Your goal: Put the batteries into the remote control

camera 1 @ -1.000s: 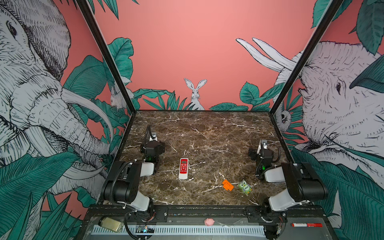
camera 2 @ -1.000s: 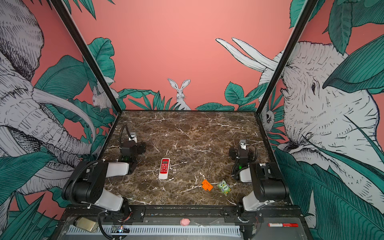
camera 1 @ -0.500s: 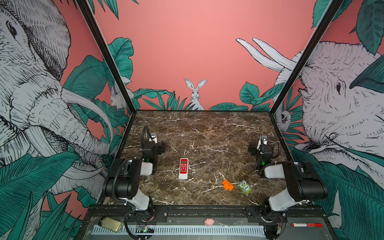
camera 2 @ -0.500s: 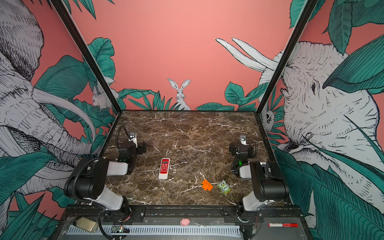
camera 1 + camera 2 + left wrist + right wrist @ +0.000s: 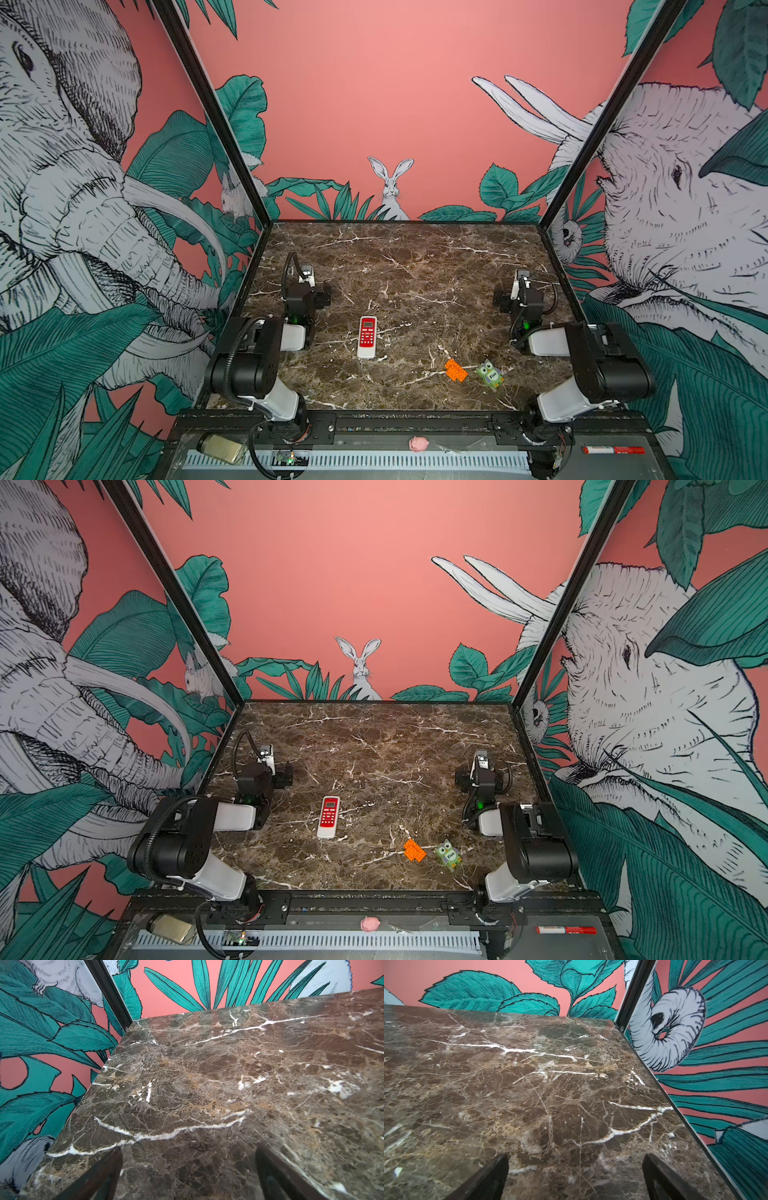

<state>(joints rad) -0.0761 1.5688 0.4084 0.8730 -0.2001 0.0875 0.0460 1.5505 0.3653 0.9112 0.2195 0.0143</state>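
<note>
The remote control (image 5: 368,336) (image 5: 328,816) lies red face up on the marble table (image 5: 415,257), near the middle and towards the front, in both top views. The batteries are not in view. My left gripper (image 5: 306,284) (image 5: 188,1159) hovers left of the remote, pointing at the table's far left corner, open with only bare marble between its fingers. My right gripper (image 5: 521,286) (image 5: 575,1157) is near the right wall, open and empty, facing the far right corner. Neither wrist view shows the remote.
A flat orange studded brick (image 5: 456,370) (image 5: 414,850) and a green owl toy (image 5: 490,374) (image 5: 449,855) lie front right of the remote. On the front ledge are a pink pig (image 5: 417,444), a glass jar (image 5: 220,448) and a red marker (image 5: 613,449). Walls close three sides.
Both wrists have shifted slightly towards the back of the table. Both grippers have stayed open. The remote, brick and owl have not moved.
</note>
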